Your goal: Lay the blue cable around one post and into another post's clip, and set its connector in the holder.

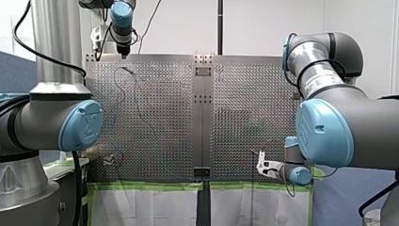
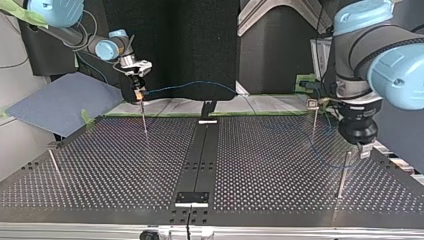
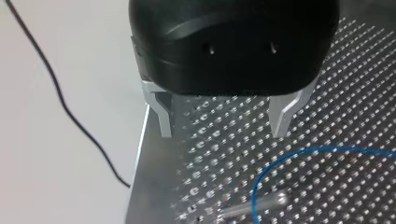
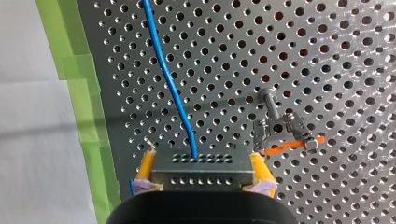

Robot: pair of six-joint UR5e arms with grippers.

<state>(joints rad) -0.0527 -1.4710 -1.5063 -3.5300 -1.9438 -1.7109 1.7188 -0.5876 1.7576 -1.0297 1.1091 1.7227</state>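
**Entry 1: my right gripper, yellow-padded (image 4: 203, 162).** The jaws are clamping the two short ends of a dark grey rectangular connector block with rows of small holes (image 4: 203, 175). They are holding it above the perforated metal worktop (image 4: 336, 42).

**Entry 2: thin blue cable (image 4: 169, 84).** It is coming out of the connector's face midway between the right jaws and running straight ahead of them over the worktop. In the top view it is hanging in the air away from the right jaws. Farther along it is lying in a loose loop on the worktop near the left jaws.

**Entry 3: slim metal post with a clip head and an orange tab (image 4: 280, 133).** It is standing just beside the right jaws, clear of the cable.

**Entry 4: strip of green tape (image 4: 77, 88).** It is running along the worktop's edge on the other side of the right jaws.

**Entry 5: my left gripper, black body with bare metal fingers (image 3: 222, 133).** The jaws are standing well apart and gripping nothing. They are hovering over the worktop close to its edge.

**Entry 6: plain metal post (image 3: 266, 204).** It is standing ahead of the left jaws. The blue cable is curving past it there, and I cannot tell whether the two are touching.

**Entry 7: thin black wire (image 3: 60, 102).** It is lying off the worktop, to one side of the left jaws.
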